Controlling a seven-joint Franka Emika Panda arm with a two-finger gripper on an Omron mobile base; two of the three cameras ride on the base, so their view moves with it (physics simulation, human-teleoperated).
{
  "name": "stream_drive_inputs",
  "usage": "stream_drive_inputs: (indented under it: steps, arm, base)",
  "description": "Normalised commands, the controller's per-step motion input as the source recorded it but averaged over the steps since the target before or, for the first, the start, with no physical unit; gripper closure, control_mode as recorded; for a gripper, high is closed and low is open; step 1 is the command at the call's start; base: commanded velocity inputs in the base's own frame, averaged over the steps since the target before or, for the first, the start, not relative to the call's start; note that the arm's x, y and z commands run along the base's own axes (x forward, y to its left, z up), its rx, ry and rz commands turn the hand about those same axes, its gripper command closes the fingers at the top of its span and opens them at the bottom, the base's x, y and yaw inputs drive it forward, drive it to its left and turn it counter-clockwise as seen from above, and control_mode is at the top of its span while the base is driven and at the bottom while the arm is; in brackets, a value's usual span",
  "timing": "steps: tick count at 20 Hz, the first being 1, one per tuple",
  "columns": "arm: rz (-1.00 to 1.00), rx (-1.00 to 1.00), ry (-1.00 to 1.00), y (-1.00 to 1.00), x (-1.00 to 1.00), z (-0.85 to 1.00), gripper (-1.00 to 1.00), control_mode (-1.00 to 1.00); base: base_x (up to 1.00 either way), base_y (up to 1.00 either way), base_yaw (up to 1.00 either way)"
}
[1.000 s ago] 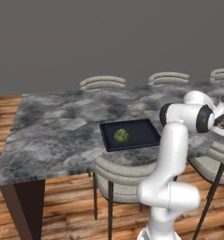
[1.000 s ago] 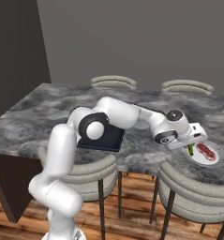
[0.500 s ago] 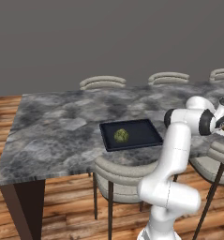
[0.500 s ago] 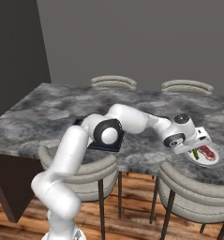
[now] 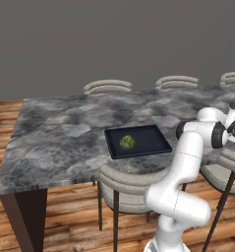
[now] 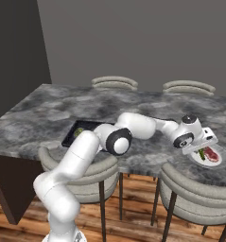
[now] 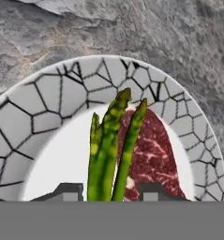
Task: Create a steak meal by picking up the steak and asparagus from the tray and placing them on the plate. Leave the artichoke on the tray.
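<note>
The white arm (image 6: pixel 133 126) rose from its base, bent at a dark elbow joint and reached far out to its right, nearly level with the tabletop. In the right base view the wrist turned downward, so the gripper (image 6: pixel 203 147) hung low over the plate (image 6: pixel 221 160). In the hand view the two dark fingertips (image 7: pixel 67 191) stood a little apart with the asparagus (image 7: pixel 109 147) stalks between them (whether the pads actually pressed the stalks could not be told). In the left base view the forearm ended at the frame's right edge.
</note>
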Motion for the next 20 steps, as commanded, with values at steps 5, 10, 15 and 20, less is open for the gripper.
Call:
stream_drive_inputs:
  steps: [5, 10, 15, 20]
  arm:
    - [0.00, 0.00, -0.03, 0.04, -0.03, 0.01, -1.00, -1.00]
    - [0.00, -0.09, -0.08, 0.57, -0.49, 0.34, -1.00, -1.00]
    - [0.00, -0.22, -0.17, 0.96, -0.77, 0.62, -1.00, -1.00]
    - [0.00, -0.19, -0.19, 1.00, -0.76, 0.30, -1.00, -1.00]
  base:
    - [0.00, 0.00, 0.00]
    - [0.00, 0.00, 0.00]
    - [0.00, 0.00, 0.00]
    - [0.00, 0.00, 0.00]
